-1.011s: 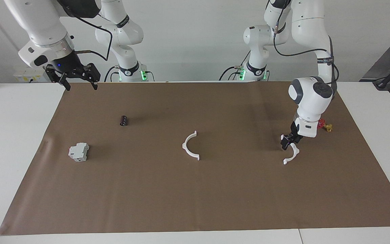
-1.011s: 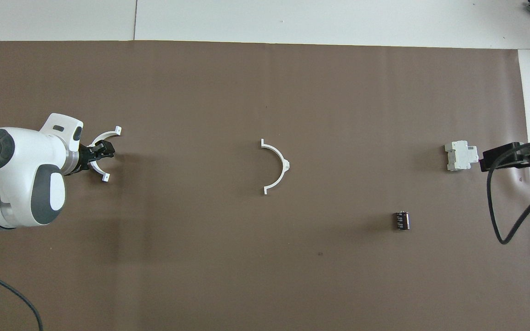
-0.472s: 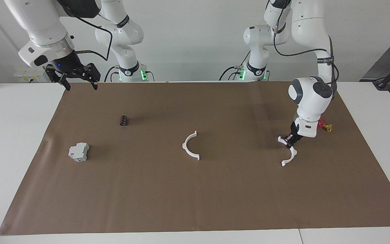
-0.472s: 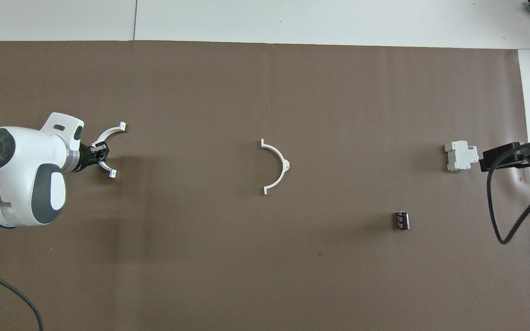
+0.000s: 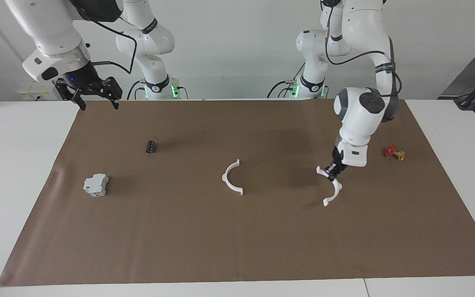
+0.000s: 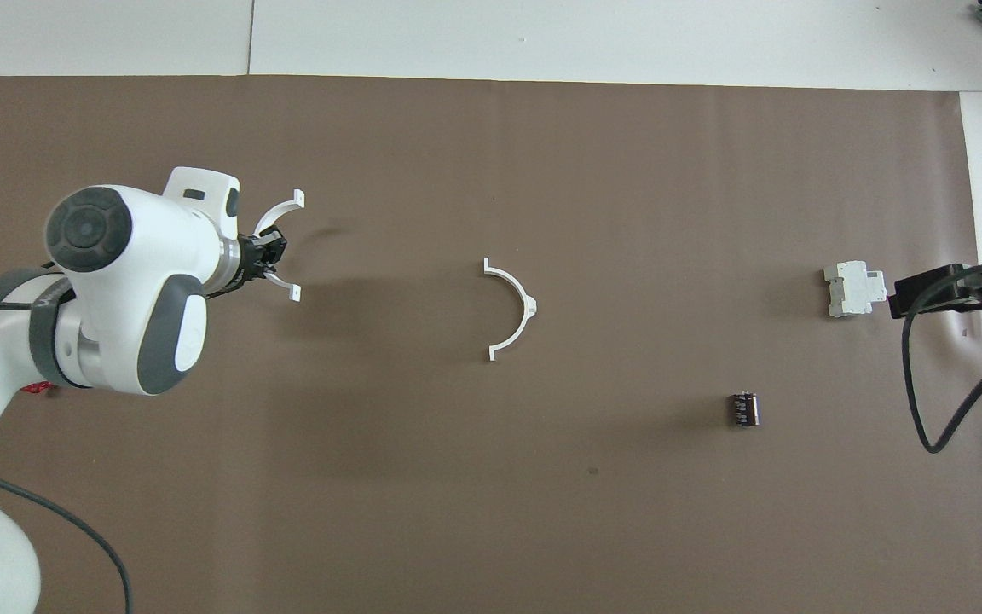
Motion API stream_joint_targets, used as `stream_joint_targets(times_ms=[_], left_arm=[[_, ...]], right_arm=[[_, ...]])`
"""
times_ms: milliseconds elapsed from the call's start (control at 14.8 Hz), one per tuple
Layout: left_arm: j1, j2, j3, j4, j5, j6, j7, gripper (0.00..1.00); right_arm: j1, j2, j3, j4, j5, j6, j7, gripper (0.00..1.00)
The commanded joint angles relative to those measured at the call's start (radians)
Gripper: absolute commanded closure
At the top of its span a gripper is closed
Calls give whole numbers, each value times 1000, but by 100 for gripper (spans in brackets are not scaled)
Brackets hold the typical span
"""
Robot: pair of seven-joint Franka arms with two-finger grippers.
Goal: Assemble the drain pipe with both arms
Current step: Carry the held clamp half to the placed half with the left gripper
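Note:
The drain pipe is in two separate white arcs. One arc (image 5: 226,181) lies flat on the brown mat at mid-table, also in the overhead view (image 6: 520,284). My left gripper (image 5: 331,173) is shut on the middle of the other arc (image 5: 338,189) and holds it just over the mat, between the lying arc and the left arm's end; both show in the overhead view, gripper (image 6: 269,253) and arc (image 6: 276,211). My right gripper (image 5: 99,105) is open and empty, and waits high over the mat's edge at the right arm's end.
A grey-white boxy block (image 5: 95,185) sits toward the right arm's end. A small black cylinder (image 5: 150,146) lies nearer to the robots than the block. A red-and-yellow valve piece (image 5: 394,152) lies at the left arm's end. The brown mat (image 5: 237,239) covers the table.
My left gripper closed on the arc, lifted it off the mat and carried it toward the arc at mid-table, uncovering the valve piece. The right arm has not moved.

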Motion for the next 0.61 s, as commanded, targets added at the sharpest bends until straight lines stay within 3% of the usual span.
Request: stream_joint_targets(times_ms=[0, 270, 539], left_arm=[[-130, 5, 20, 48, 16, -26, -198, 100], [-293, 104, 23, 103, 81, -37, -445, 100], [-330, 166, 21, 131, 126, 15, -635, 100]], right_arm=[[-18, -17, 11, -13, 13, -11, -8, 0], [-18, -17, 11, -13, 13, -11, -8, 0], [-18, -17, 11, -13, 13, -11, -8, 0]])
